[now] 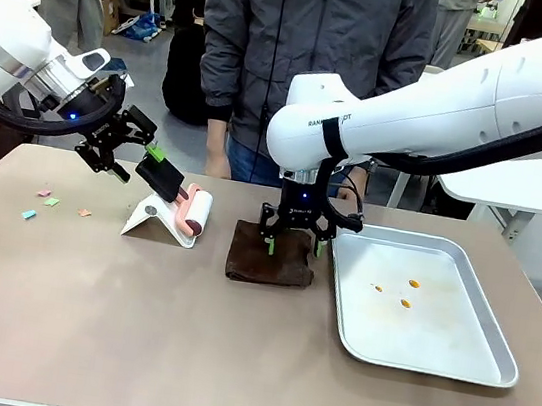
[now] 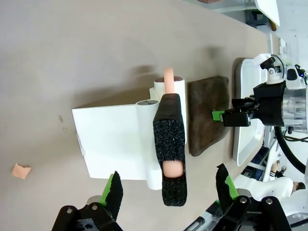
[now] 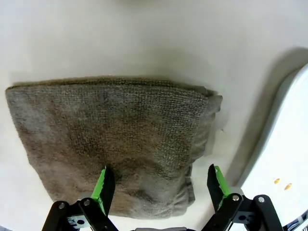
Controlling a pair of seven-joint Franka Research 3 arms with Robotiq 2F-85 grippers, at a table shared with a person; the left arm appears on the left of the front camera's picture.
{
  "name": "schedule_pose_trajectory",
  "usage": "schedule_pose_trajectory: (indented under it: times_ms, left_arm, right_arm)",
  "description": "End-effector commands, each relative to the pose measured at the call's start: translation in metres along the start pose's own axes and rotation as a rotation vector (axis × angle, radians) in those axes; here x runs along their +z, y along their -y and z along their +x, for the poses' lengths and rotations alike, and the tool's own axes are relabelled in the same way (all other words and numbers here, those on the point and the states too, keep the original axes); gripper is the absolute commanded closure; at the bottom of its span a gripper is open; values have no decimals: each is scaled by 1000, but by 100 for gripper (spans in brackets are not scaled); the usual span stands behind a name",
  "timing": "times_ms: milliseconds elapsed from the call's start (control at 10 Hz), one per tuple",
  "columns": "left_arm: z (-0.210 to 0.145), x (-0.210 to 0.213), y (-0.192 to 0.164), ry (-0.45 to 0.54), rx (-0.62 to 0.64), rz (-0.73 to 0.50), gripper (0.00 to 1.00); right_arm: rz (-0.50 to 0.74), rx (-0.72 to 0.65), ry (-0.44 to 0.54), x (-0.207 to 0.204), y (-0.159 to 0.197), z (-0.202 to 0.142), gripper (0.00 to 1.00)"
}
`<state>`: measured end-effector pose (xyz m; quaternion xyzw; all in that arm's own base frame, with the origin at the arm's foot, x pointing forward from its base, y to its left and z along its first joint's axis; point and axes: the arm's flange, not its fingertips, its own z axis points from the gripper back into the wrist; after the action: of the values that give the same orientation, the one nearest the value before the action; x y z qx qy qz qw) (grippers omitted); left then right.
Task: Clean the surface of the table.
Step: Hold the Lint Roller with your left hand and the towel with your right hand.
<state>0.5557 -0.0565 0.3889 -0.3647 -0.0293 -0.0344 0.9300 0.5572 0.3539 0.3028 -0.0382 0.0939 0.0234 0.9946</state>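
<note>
The beige-brown table (image 1: pixel 83 318) spans the front view. On its left part a lint roller (image 1: pixel 192 209) with a black foam handle (image 2: pixel 169 144) rests on a white stand (image 1: pixel 153 219). My left gripper (image 1: pixel 137 164) is open, its green-padded fingers (image 2: pixel 113 192) on either side of the handle's end without closing on it. In the middle lies a folded brown cloth (image 1: pixel 269 255). My right gripper (image 1: pixel 293 245) hovers open just over the cloth (image 3: pixel 110 144), one finger (image 3: pixel 103 185) above its middle. A few pastel paper scraps (image 1: pixel 49 202) lie at the left.
A silver metal tray (image 1: pixel 470 367) with small orange bits (image 1: pixel 405 303) sits right of the cloth, close to my right gripper. A person in a grey jacket (image 1: pixel 313 47) stands at the far edge. One scrap (image 2: pixel 20 170) lies near the stand.
</note>
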Motion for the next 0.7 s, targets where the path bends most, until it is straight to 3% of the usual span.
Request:
schedule_pose_trajectory:
  times_ms: [0, 200, 600]
  left_arm:
    - [3, -2, 0, 13, -17, -36, 0]
    - [4, -2, 0, 17, -17, -41, 0]
    - [4, -1, 1, 20, -19, -36, 0]
  right_arm:
    - [14, -65, 40, -3, 2, -4, 0]
    - [49, -58, 99, -5, 1, -8, 0]
    - [97, -59, 83, -12, 10, -17, 0]
